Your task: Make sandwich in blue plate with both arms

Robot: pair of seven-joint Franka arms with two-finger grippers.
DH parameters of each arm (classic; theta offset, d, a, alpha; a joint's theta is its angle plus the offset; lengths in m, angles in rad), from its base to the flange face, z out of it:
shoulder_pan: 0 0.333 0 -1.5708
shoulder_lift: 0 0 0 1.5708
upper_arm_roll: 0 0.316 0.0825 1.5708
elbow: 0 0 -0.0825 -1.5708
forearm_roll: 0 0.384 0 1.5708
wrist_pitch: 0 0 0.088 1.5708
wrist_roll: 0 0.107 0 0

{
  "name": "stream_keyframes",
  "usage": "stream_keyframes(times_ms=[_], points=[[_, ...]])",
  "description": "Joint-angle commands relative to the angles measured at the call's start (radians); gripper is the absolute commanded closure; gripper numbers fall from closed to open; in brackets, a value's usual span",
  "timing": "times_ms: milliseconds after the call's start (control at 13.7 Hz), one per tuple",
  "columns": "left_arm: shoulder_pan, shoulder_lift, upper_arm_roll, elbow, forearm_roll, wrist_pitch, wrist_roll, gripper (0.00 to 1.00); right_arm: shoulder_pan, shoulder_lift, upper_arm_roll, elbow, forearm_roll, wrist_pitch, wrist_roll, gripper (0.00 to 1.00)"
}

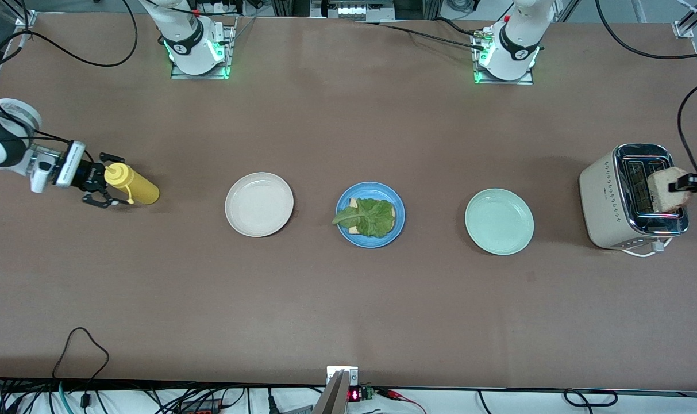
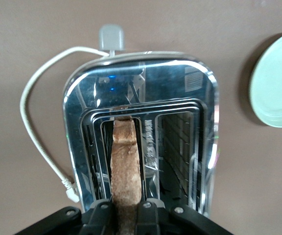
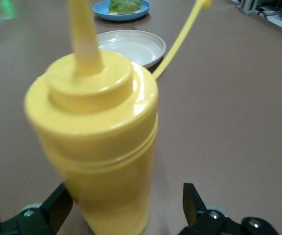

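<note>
The top slice is what's being fetched right now. The left gripper (image 2: 126, 215) is clamped on a bread slice (image 1: 665, 190) standing in the toaster (image 1: 632, 198). The blue plate (image 1: 370, 236), between two other plates, is already loaded with bread and lettuce (image 1: 368, 216). The right gripper (image 1: 102, 185) is spread apart around a yellow squeeze bottle (image 1: 133, 184), nothing gripped. Next, the slice probably needs lifting straight up, then carrying to the plate.

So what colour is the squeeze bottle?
Yellow; the bottle shows best in the right wrist view.
</note>
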Motion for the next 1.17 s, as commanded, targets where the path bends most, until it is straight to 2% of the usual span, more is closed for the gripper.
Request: stream_keyframes(times_ms=[0, 146, 219, 439, 585, 658, 804, 950, 1097], points=[[0.001, -0.052, -0.043, 0.156, -0.017, -0.196, 0.009, 0.99, -0.067, 0.004, 0.025, 0.061, 0.002, -0.037, -0.002, 0.0], [0.004, -0.056, -0.132, 0.207, -0.083, -0.326, 0.003, 0.99, -0.088, 0.0, 0.023, 0.104, -0.026, -0.065, -0.002, 0.0], [0.003, -0.065, -0.158, 0.2, -0.133, -0.342, 0.0, 0.99, -0.095, 0.0, 0.02, 0.126, -0.032, -0.073, 0.001, 0.0], [-0.011, -0.046, -0.304, 0.12, -0.229, -0.303, -0.069, 0.99, -0.112, 0.0, 0.017, 0.198, -0.111, -0.122, 0.116, 0.0], [-0.037, -0.03, -0.385, 0.019, -0.364, -0.205, -0.156, 0.99, -0.112, -0.002, 0.017, 0.257, -0.115, -0.163, 0.206, 0.0], [-0.078, -0.015, -0.402, -0.01, -0.412, -0.145, -0.187, 0.99, -0.112, -0.006, 0.017, 0.281, -0.115, -0.189, 0.257, 0.0], [-0.197, 0.051, -0.404, -0.02, -0.492, -0.021, -0.254, 0.99, -0.112, -0.029, 0.019, 0.325, -0.113, -0.24, 0.387, 0.0], [-0.274, 0.12, -0.404, -0.046, -0.588, 0.105, -0.302, 0.99, -0.109, -0.069, 0.022, 0.362, -0.115, -0.265, 0.502, 0.0], [-0.334, 0.16, -0.404, -0.096, -0.676, 0.232, -0.305, 0.99, -0.075, -0.115, 0.023, 0.412, -0.165, -0.294, 0.622, 0.0]])
